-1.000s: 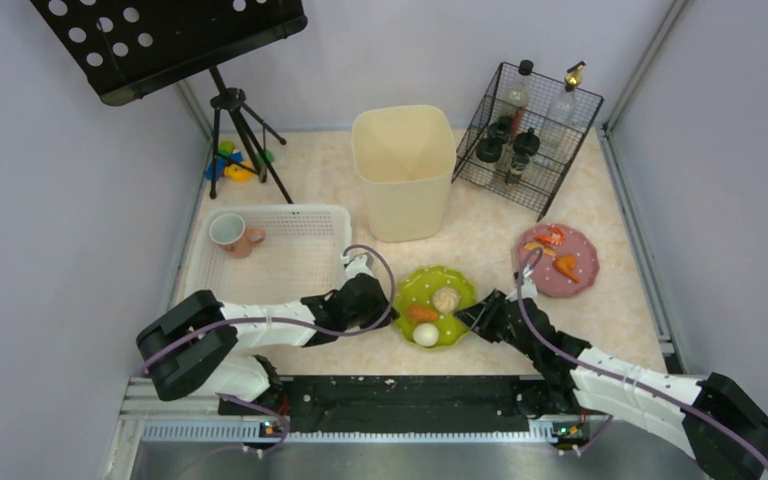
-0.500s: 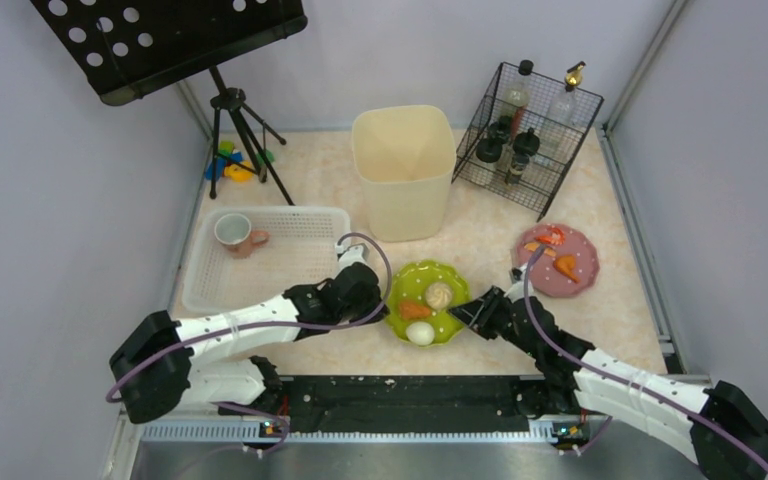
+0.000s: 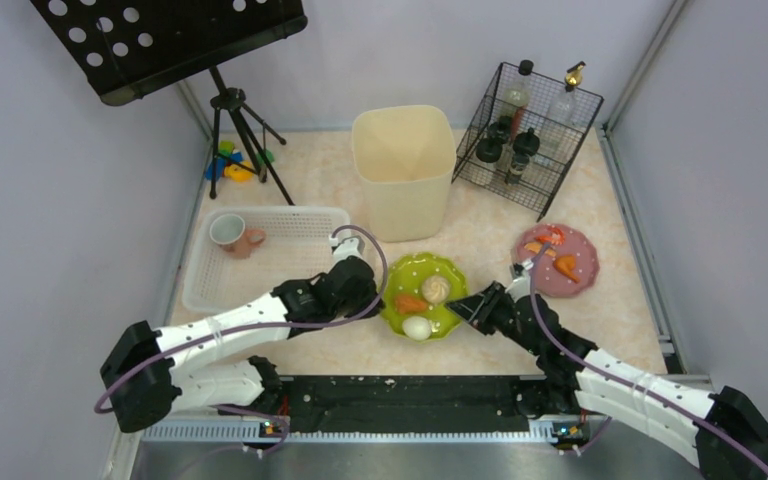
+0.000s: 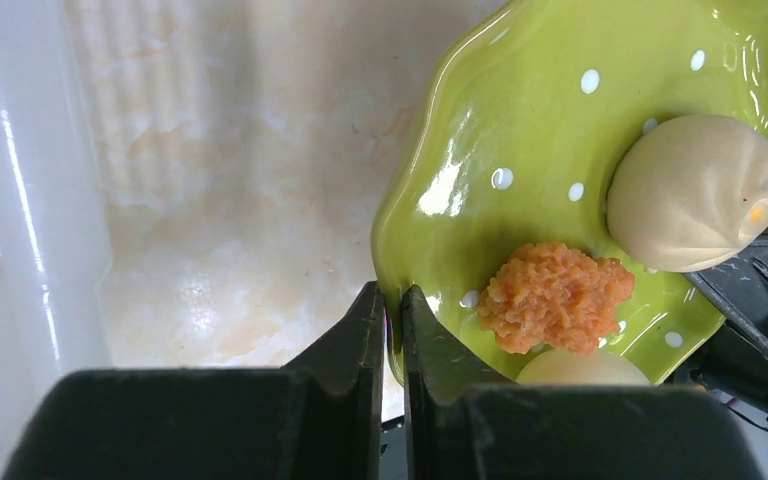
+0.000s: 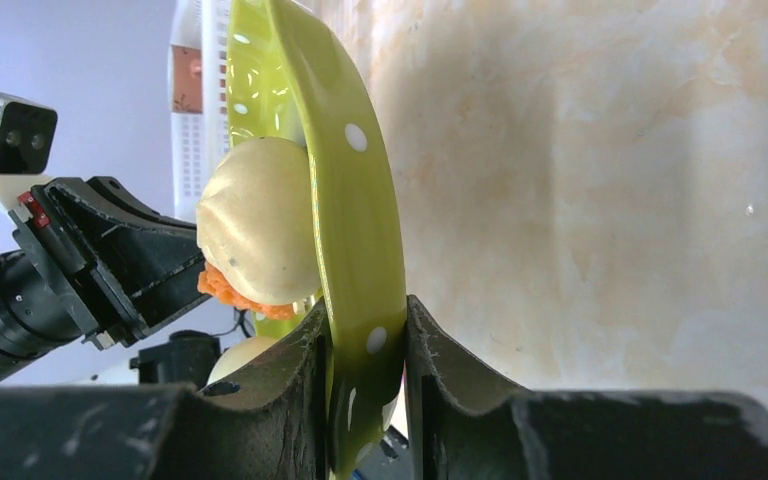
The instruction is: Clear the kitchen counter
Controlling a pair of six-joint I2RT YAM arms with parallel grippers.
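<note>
Pinching opposite rims of the scalloped green white-dotted plate (image 4: 520,110) with left fingers (image 4: 345,350) and right fingers (image 5: 445,375). Seemingly the step of raising it off the marble table (image 3: 480,240). Next: left fingers let go, right keep hold.

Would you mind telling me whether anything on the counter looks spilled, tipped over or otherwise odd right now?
Nothing looks spilled or broken. The only unusual thing is the green plate, pinched at opposite rims by the left gripper and right gripper, with its bun, orange piece and egg all on it.
</note>
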